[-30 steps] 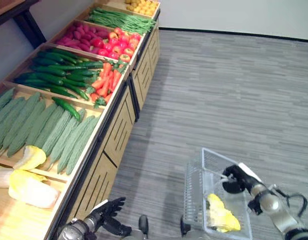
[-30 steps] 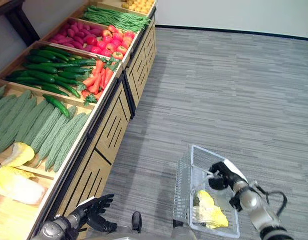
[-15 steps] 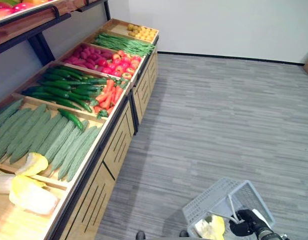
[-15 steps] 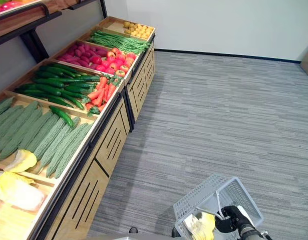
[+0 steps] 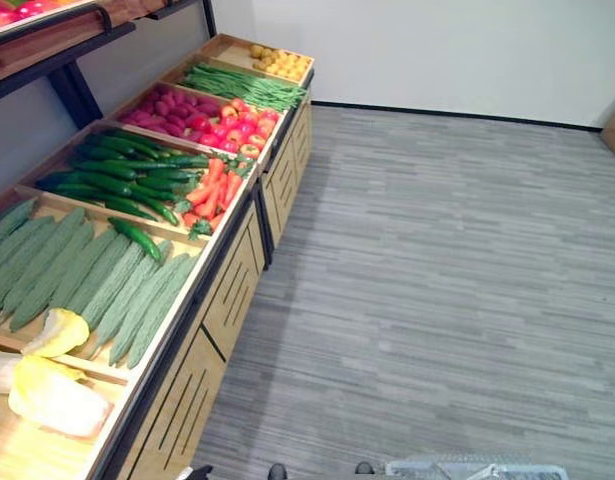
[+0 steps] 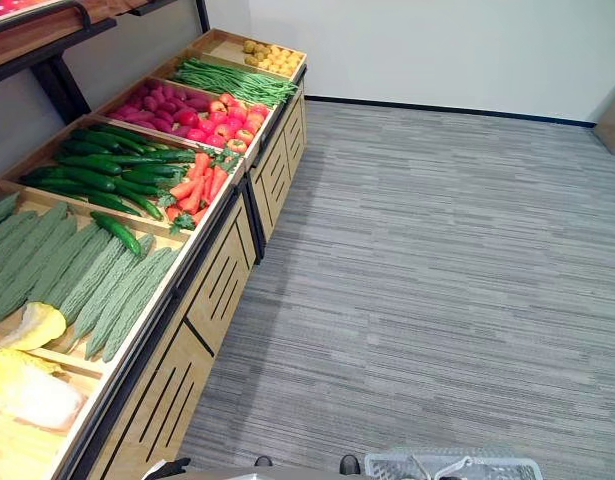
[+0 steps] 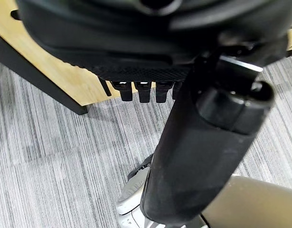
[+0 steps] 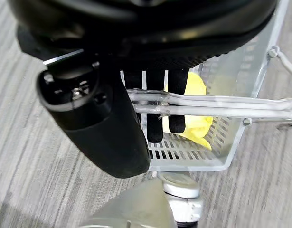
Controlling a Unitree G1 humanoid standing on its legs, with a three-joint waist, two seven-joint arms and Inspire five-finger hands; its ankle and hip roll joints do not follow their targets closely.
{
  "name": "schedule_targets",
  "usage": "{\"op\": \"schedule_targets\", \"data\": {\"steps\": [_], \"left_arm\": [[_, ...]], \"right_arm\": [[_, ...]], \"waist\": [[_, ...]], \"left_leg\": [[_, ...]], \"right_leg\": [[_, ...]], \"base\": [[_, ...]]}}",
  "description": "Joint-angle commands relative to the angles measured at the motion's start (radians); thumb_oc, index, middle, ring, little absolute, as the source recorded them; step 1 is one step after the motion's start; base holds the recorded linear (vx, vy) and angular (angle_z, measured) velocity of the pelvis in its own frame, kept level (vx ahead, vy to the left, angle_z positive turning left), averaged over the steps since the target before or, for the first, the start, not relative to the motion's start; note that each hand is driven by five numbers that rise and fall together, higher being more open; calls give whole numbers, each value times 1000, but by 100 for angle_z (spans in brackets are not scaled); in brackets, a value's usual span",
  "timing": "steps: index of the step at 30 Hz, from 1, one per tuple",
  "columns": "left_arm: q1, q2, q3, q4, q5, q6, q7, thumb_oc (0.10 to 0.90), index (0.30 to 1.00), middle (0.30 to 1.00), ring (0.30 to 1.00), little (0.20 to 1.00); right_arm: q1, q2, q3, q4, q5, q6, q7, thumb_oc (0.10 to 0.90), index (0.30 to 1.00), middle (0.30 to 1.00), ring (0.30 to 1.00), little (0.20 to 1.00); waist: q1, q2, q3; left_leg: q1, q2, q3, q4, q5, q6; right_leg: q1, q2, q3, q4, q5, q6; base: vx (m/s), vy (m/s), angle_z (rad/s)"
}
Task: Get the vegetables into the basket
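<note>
No readable text, label, brand, number or sign is found in any of the views. No price tags or printed cards are seen on the wooden produce stand (image 5: 223, 262) along the left of the head views. No lettering is made out on the basket (image 8: 240, 80) in the right wrist view, nor on the right hand (image 8: 155, 71) hooked round its handle, nor on the left hand (image 7: 150, 52) in the left wrist view.
</note>
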Motion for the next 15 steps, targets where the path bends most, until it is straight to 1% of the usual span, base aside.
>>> {"op": "schedule_targets", "data": {"steps": [1, 6, 8, 9, 11, 12, 13, 14, 15], "left_arm": [[-54, 30, 16, 26, -45, -22, 4, 900, 1000, 1000, 1000, 1000], [-67, 31, 9, 30, -45, -22, 5, 900, 1000, 1000, 1000, 1000], [-76, 30, -3, 28, -43, -21, 6, 900, 1000, 1000, 1000, 1000], [-76, 30, -3, 28, -43, -21, 6, 900, 1000, 1000, 1000, 1000], [-89, 30, -6, 20, -54, -23, 7, 900, 1000, 1000, 1000, 1000], [-89, 30, -6, 20, -54, -23, 7, 900, 1000, 1000, 1000, 1000], [-94, 31, -9, 17, -60, -21, 7, 900, 1000, 1000, 1000, 1000], [-101, 31, -12, 11, -64, -20, 8, 900, 1000, 1000, 1000, 1000], [-116, 30, -21, 4, -72, -21, 10, 900, 1000, 1000, 1000, 1000]], "right_arm": [[-44, -1, 41, -3, 18, -20, -1, 400, 300, 300, 300, 300], [-53, 2, 41, 3, 18, -15, -3, 400, 300, 300, 300, 300], [-56, 0, 39, 4, 24, -14, -4, 400, 300, 300, 300, 300], [-56, 0, 39, 4, 24, -14, -4, 400, 300, 300, 300, 300], [-61, 5, 37, 2, 32, -13, -4, 400, 300, 300, 300, 300], [-61, 5, 37, 2, 32, -13, -4, 400, 300, 300, 300, 300], [-61, 7, 37, -1, 37, -14, -5, 400, 300, 300, 300, 300], [-62, 8, 34, -1, 45, -14, -6, 400, 300, 300, 300, 300], [-70, 12, 38, -5, 56, -14, -6, 400, 300, 300, 300, 300]], "waist": [[8, -54, 30], [5, -54, 38], [2, -55, 50], [3, -55, 50], [-3, -54, 70], [-3, -54, 70], [-5, -54, 78], [-9, -51, 90], [-13, -44, 115]], "left_leg": [[3, 31, -29, 1, -39, -46], [3, 21, -20, 7, -50, -38], [0, 12, -14, 28, -65, -28], [-1, 12, -14, 29, -65, -28], [-10, 5, -10, 56, -81, -17], [-10, 5, -10, 56, -81, -17], [-10, 3, -12, 61, -84, -12], [-11, 3, -13, 67, -86, -7], [-15, 7, -10, 80, -92, 1]], "right_leg": [[16, -120, -19, 29, 54, 132], [4, -131, -12, 46, 57, 138], [-15, -138, -3, 87, 55, 142], [-16, -138, -3, 88, 54, 142], [-45, -141, 6, 149, 50, 147], [-45, -141, 6, 149, 50, 147], [-59, -140, 10, 177, 52, 149], [-74, -136, 13, 216, 59, 153], [-128, -132, 15, 301, 77, 158]], "base": [[12, 36, -1], [11, 46, -2], [11, 80, -7], [-6, 102, -12], [-18, 76, -19], [-16, 48, -14], [-24, 47, -3], [-68, 88, -2], [-63, 68, -6]]}}
